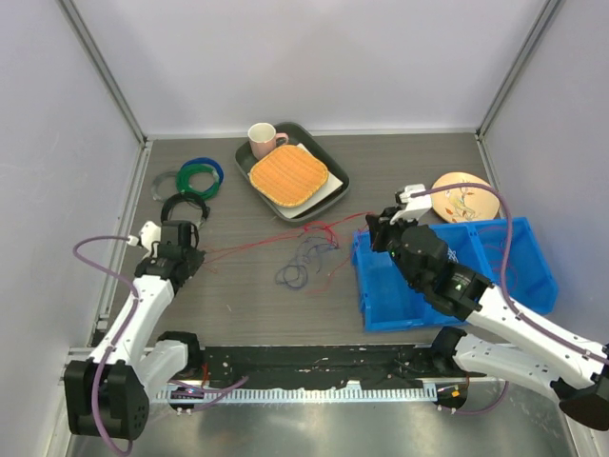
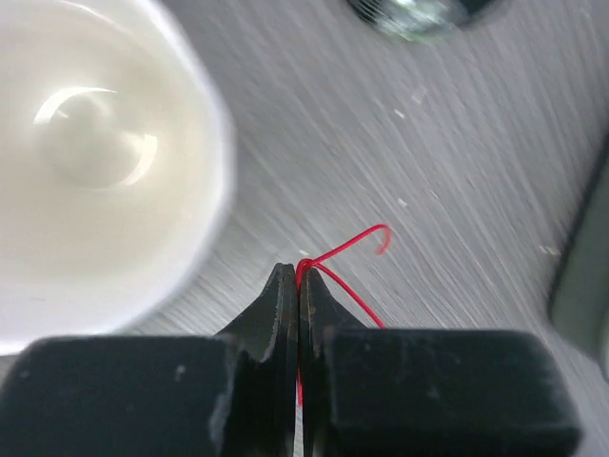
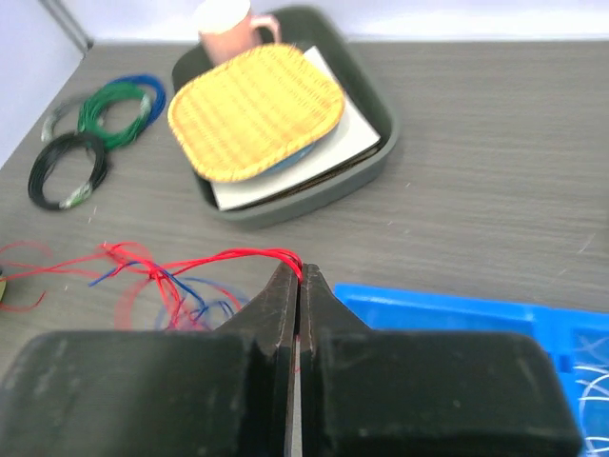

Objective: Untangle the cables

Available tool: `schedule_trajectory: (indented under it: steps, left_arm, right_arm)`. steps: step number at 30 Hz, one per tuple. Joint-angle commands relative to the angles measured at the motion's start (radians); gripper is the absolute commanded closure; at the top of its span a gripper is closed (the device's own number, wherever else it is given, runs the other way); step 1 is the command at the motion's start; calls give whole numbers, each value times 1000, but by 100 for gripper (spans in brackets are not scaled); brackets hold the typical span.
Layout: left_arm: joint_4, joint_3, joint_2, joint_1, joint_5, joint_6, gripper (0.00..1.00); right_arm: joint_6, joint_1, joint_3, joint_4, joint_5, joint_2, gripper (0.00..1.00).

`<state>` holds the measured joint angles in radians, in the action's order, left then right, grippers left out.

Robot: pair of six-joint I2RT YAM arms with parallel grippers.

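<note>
The cables (image 1: 306,253) lie as a loose knot of thin red and blue strands on the table's middle. One red strand (image 1: 255,246) runs stretched from the knot toward the left. My left gripper (image 1: 195,255) is shut on that strand's end, and in the left wrist view the red cable (image 2: 341,249) loops out of the shut left gripper (image 2: 301,270). At the blue bin's left corner, my right gripper (image 1: 371,221) is shut on red strands (image 3: 233,255), which enter the closed right gripper (image 3: 301,272) from the knot (image 3: 157,278).
A dark tray (image 1: 333,179) at the back holds an orange woven mat (image 1: 288,174) and a pink cup (image 1: 263,140). Black, green and blue coils (image 1: 190,186) lie at back left. The blue bin (image 1: 533,276) and a painted plate (image 1: 466,196) are on the right.
</note>
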<state>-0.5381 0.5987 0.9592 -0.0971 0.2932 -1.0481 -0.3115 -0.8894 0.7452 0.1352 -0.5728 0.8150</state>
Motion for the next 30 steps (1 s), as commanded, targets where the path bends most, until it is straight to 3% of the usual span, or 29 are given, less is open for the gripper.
schedule_trajectory:
  steps: [1,5,6,9,12,16,17,18,19,21,26,30]
  left_arm:
    - [-71,-37,-25,59,127,23,100]
    - [18,-66,-63,59,-11,75,100]
    - [26,-73,-72,59,-32,83,100]
    - [-12,-66,-102,59,26,62,100]
    - [-83,-60,-119,59,142,30,100]
    - [-65,-63,-116,59,113,33,97]
    - [-65,-60,-114,59,104,33,88]
    - [-63,-54,-111,59,89,40,55]
    - [-62,-48,-111,59,66,66,29]
    - [-45,-33,-129,60,-38,95,1]
    - [44,-30,-250,33,-406,184,0]
    - [165,-40,-393,-70,-465,200,0]
  right_arm:
    - [101,32,95,-83,-15,-57,99]
    - [140,33,98,-131,437,71,99]
    - [138,32,109,-129,609,105,99]
    - [134,30,186,-149,781,234,99]
    - [150,30,255,-105,684,294,99]
    - [155,30,278,-88,544,322,94]
    - [157,30,275,-88,551,331,94]
    - [144,30,269,-92,559,338,96]
    - [144,30,257,-100,667,364,98]
    - [135,29,255,-121,734,395,99]
    - [114,27,306,-108,742,483,99]
    - [103,27,316,-100,723,500,99]
